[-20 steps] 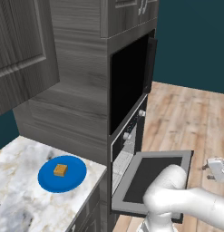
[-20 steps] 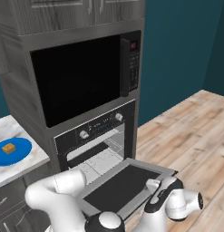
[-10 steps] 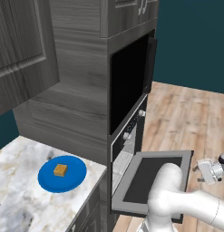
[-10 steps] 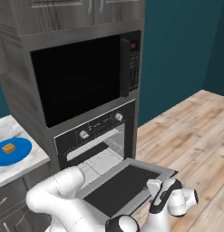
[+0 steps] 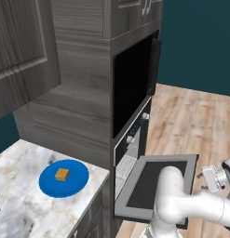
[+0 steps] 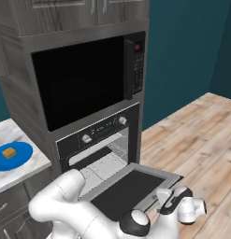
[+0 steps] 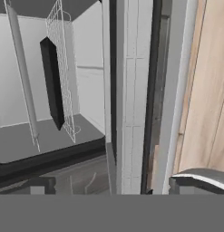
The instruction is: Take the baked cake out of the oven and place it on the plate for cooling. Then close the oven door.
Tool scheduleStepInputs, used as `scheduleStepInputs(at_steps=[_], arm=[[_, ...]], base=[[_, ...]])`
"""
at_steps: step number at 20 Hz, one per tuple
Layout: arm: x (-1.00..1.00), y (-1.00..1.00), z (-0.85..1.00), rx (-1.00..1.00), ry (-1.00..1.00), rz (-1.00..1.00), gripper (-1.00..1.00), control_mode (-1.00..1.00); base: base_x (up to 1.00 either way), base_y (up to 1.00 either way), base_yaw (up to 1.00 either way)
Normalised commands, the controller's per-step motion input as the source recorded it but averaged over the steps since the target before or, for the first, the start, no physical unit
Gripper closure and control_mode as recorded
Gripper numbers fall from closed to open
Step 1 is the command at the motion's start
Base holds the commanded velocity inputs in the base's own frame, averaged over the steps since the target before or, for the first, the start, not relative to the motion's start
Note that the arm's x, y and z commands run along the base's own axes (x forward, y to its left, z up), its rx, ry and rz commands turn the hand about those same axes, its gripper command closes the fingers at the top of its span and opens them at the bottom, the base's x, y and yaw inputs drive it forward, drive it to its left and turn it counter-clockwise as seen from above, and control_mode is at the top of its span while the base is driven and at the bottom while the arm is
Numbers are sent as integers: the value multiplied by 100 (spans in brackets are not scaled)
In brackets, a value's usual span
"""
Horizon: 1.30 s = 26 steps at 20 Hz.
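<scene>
The baked cake (image 5: 62,174) (image 6: 9,152), a small orange-brown block, lies on the blue plate (image 5: 74,182) (image 6: 19,158) on the marble counter left of the oven. The oven (image 5: 131,138) (image 6: 104,130) stands open, its door (image 5: 156,182) (image 6: 127,187) dropped flat. My gripper (image 5: 211,179) (image 6: 167,201) (image 7: 113,188) hovers open and empty just off the door's front right edge. In the rolled hand view the door is seen edge-on in line with the gap between my fingertips (image 7: 39,185), with the wire rack (image 7: 60,68) and pale cavity beyond.
A black-fronted microwave sits above the oven. Grey cabinets (image 5: 23,46) hang over the marble counter (image 5: 18,209) (image 6: 9,175). Wooden floor (image 5: 191,116) (image 6: 201,140) stretches to the right of the door.
My hand has drifted slightly lower and closer to the door's front edge. The jaws stay open; the cake, plate and door have not moved.
</scene>
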Motion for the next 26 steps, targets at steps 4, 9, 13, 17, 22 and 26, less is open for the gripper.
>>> scheduleStepInputs(at_steps=[4, 9, 13, 17, 22, 26], arm=[[23, -26, -58, 8, -3, 2, -100, -100], [18, -10, -60, 8, -9, 4, -100, -100], [18, 0, -54, 12, -17, 6, -100, -100], [16, 0, -59, 15, -15, 7, -100, -100], [14, -4, -65, 17, -9, 7, -100, -100], [19, -14, -69, 18, -4, 7, -100, -100]], base=[[0, 0, 0], [0, 0, 0], [0, 0, 0], [0, 0, 0], [0, 0, 0], [0, 0, 0]])
